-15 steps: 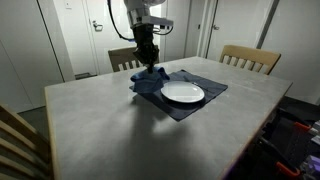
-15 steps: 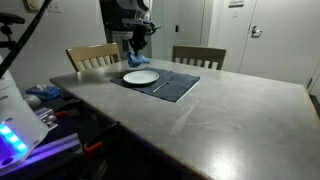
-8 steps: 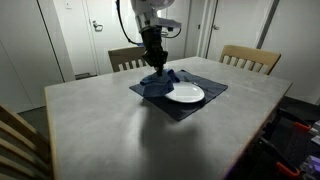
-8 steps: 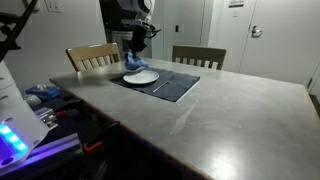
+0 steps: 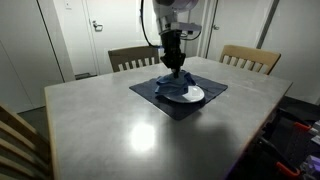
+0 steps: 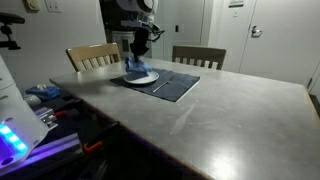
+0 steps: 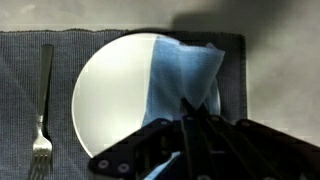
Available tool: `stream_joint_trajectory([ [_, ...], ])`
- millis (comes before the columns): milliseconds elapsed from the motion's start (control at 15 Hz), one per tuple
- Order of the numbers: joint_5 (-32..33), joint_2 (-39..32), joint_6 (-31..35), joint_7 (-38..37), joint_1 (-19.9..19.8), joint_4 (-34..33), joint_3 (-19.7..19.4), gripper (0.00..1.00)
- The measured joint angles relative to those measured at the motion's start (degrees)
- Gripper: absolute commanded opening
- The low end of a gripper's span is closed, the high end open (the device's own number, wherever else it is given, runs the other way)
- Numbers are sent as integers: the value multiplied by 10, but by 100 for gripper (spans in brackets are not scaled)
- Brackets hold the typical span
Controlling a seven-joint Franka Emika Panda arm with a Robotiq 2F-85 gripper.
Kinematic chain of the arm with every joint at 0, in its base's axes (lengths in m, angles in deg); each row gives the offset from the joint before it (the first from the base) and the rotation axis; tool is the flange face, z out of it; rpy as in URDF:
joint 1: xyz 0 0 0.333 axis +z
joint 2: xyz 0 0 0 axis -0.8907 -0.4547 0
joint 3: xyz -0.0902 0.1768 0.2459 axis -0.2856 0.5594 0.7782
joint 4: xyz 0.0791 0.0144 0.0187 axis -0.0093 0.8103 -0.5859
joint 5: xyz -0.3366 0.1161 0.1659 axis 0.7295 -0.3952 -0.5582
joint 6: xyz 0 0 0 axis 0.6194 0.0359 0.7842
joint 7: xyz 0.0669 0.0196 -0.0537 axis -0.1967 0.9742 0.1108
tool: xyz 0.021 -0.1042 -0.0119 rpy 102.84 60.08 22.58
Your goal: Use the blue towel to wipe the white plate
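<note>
The white plate (image 7: 110,95) lies on a dark placemat (image 7: 30,60). In both exterior views the plate (image 5: 192,96) (image 6: 148,77) sits at the table's far side. The blue towel (image 7: 180,80) hangs from my gripper (image 7: 190,112) and is draped over the right half of the plate. The gripper is shut on the towel's upper part, its fingers pressed together. In an exterior view the gripper (image 5: 174,62) stands right above the plate with the towel (image 5: 170,84) bunched beneath it. It also shows in an exterior view (image 6: 139,50) above the towel (image 6: 135,68).
A metal fork (image 7: 42,110) lies on the placemat left of the plate. The grey table (image 5: 110,125) has wooden chairs (image 5: 250,58) (image 5: 128,57) behind it. Equipment stands beside the table (image 6: 20,130).
My gripper has carried the towel sideways from the placemat's edge onto the plate. The towel now lies over the plate.
</note>
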Motion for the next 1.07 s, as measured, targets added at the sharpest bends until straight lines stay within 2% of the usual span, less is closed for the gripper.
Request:
stream_joint_trajectory([
  [267, 43, 48, 111, -21, 3, 95, -9, 1],
  [467, 75, 63, 174, -52, 8, 142, -10, 1],
  [1067, 83, 53, 245, -60, 10, 186, -12, 1],
])
